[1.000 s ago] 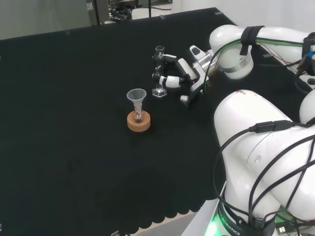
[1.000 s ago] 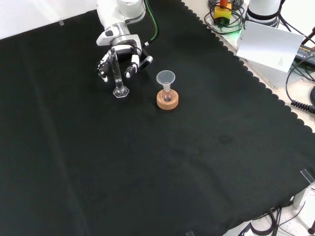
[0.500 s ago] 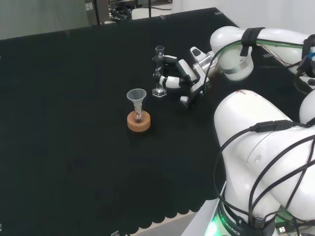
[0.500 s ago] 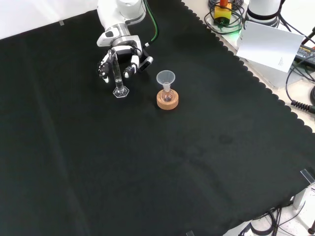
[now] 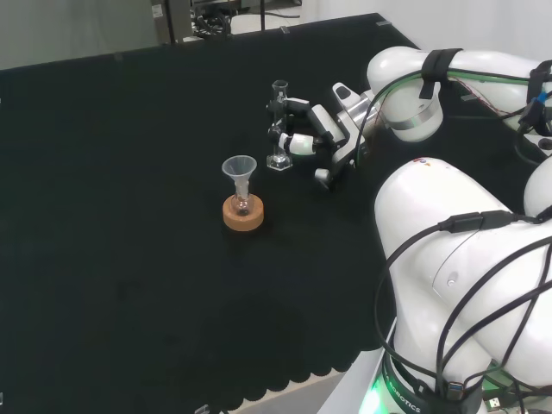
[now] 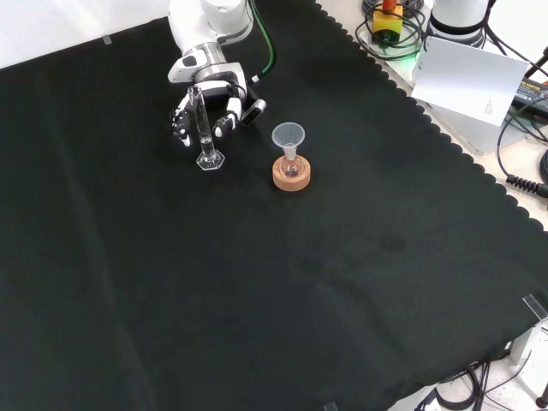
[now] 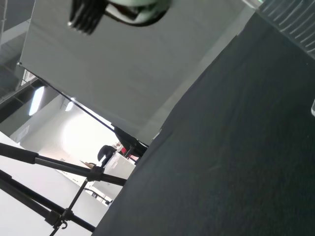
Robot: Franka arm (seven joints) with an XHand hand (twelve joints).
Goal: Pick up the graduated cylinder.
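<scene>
The tall clear glass graduated cylinder [image 5: 278, 125] [image 6: 203, 128] stands upright on its hexagonal foot on the black cloth [image 5: 129, 241], just beyond the round cork ring stand [image 5: 242, 213] in the head view. That stand carries a small clear flask with a clear funnel [image 5: 239, 168]. The black and white hand [image 5: 323, 134] [image 6: 210, 107] has its fingers curled round the cylinder's tube.

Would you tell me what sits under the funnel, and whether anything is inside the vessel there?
The funnel stands in a small flask on a cork ring. Its contents cannot be made out.

Head view behind the arm, front view opposite, shared cloth [image 6: 282, 282].
</scene>
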